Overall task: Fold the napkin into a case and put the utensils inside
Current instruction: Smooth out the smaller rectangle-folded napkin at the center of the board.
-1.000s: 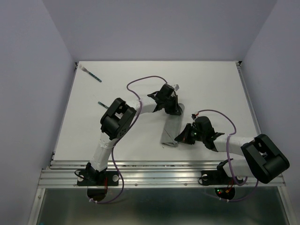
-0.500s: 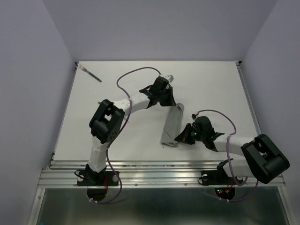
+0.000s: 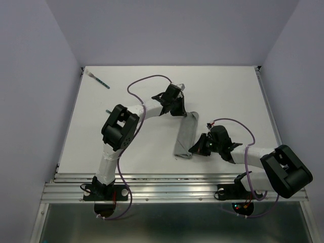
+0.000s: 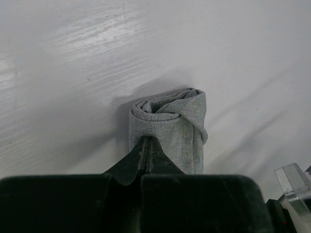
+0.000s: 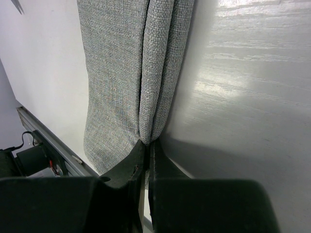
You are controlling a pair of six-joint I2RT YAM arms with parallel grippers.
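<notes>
The grey napkin (image 3: 185,135) lies folded into a long narrow strip, a case shape, slanting across the table's middle. My left gripper (image 3: 181,111) is shut at the strip's far end. In the left wrist view its tips (image 4: 147,141) sit over the rolled end of the napkin (image 4: 170,121), and no cloth shows between them. My right gripper (image 3: 193,148) is shut on the napkin's (image 5: 121,73) right edge near its front end, with the fold pinched at the tips (image 5: 147,144). One teal-handled utensil (image 3: 100,80) lies at the far left. A second utensil (image 3: 108,111) peeks out beside the left arm.
The table's metal front rail (image 3: 167,178) runs just below the napkin's near end. Purple cables loop over both arms. A raised edge (image 3: 267,101) bounds the table on the right.
My left gripper has drawn back up and to the left, uncovering the napkin's far end. The left elbow swung left. The right arm and the napkin's near end have stayed still.
</notes>
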